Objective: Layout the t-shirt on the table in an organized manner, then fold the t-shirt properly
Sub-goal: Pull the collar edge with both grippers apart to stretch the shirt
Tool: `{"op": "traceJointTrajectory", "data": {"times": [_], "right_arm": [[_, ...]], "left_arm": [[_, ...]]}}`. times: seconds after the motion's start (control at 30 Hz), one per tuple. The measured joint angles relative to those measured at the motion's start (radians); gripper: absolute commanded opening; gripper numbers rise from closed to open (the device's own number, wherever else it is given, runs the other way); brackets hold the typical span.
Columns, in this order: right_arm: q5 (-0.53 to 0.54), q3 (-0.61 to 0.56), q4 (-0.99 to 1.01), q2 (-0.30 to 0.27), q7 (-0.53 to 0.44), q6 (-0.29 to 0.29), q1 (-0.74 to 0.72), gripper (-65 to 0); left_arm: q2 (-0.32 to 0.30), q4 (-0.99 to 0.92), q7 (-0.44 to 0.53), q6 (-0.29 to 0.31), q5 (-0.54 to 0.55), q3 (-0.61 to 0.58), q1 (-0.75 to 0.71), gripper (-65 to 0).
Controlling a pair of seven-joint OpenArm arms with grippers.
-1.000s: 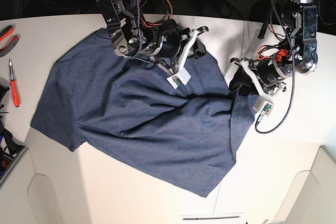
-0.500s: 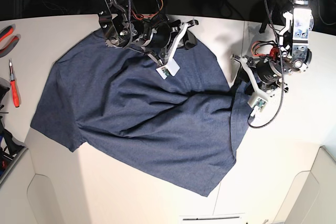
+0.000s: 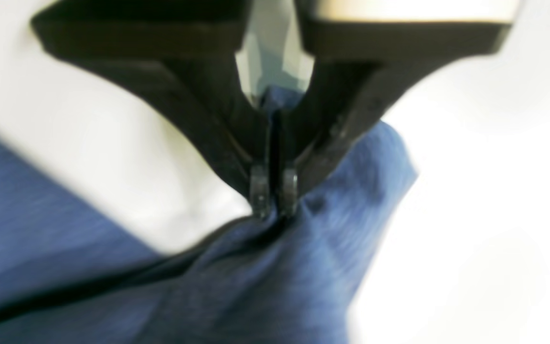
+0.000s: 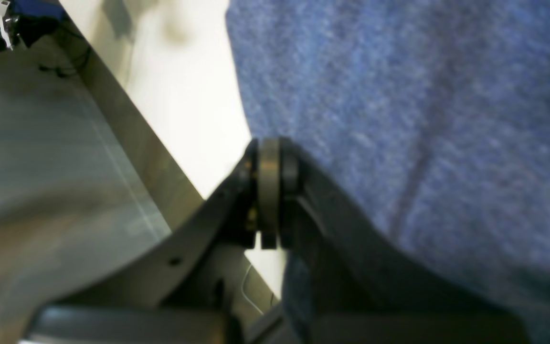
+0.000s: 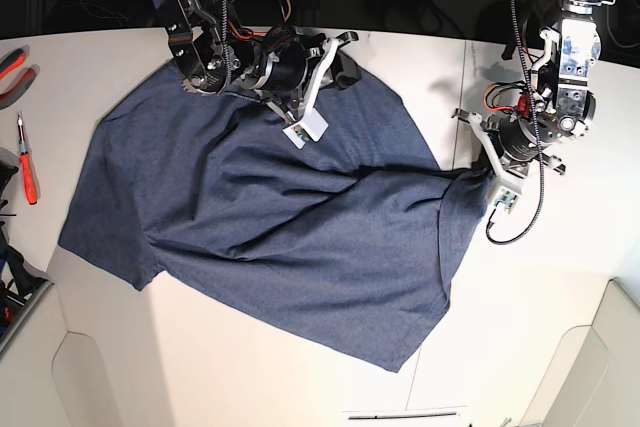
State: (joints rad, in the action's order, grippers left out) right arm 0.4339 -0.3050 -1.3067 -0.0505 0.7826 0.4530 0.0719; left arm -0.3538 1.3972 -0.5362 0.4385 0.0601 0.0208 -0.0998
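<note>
You are looking down at a white desk [image 5: 250,367] with a dark blue t-shirt [image 5: 270,227] spread across most of its middle. The shirt lies rumpled and skewed, not flat: one end reaches toward the desk's left edge, a corner points toward the near edge, and long creases run across the cloth from the far side to the right side.

Your left arm stands near the desk's right edge. In its wrist view the left gripper [image 3: 273,193] has its black fingers [image 3: 259,188] pressed together on a bunched fold of the blue cloth, with fabric showing both between and below the tips. In the base view that pinch sits at the shirt's right edge [image 5: 478,175], where the cloth is drawn into a point.

Your right arm reaches over the far edge of the desk, above the shirt's far side. The right gripper [image 4: 270,191] shows its fingers [image 4: 290,172] closed together, with blue cloth lying directly against them and behind them; the picture is too blurred to tell whether any cloth is pinched between the tips.

At the desk's left edge lie a red-handled screwdriver [image 5: 27,169] and red-handled pliers [image 5: 12,67], both apart from the shirt
</note>
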Motion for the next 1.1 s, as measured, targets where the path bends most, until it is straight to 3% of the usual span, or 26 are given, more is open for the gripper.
{"op": "traceJointTrajectory", "data": {"times": [0.07,0.17,0.27,0.5,0.63,0.8,1.1], "right_arm": [[0.008,-0.001,-0.002,-0.014,0.008,0.004,0.000,-65.0],[0.021,-0.002,-0.003,-0.041,0.017,0.011,0.000,-65.0],[0.032,-0.003,-0.005,-0.064,0.030,0.016,-0.001,-65.0],[0.063,-0.002,-0.010,-0.093,0.087,0.021,-0.006,-65.0],[0.062,-0.002,-0.010,-0.109,0.132,0.073,-0.006,-65.0],[0.103,0.000,-0.011,-0.138,0.172,0.109,-0.006,-65.0],[0.190,0.000,-0.011,-0.222,0.219,0.148,-0.006,-65.0]], "left_arm": [[-0.024,0.043,-0.071,0.000,-0.013,0.000,-0.004,-65.0],[-0.060,0.132,-0.079,-0.008,-0.009,0.000,-0.014,-65.0],[-0.079,0.202,-0.071,-0.054,0.003,0.001,0.019,-65.0],[-0.079,0.205,-0.070,-0.056,0.004,0.000,0.111,-65.0],[-0.079,0.203,-0.039,-0.059,0.004,0.000,0.183,-65.0],[-0.079,0.122,-0.039,-0.096,0.005,0.000,0.275,-65.0],[-0.079,-0.161,0.015,-0.095,0.006,0.000,0.413,-65.0]]}}
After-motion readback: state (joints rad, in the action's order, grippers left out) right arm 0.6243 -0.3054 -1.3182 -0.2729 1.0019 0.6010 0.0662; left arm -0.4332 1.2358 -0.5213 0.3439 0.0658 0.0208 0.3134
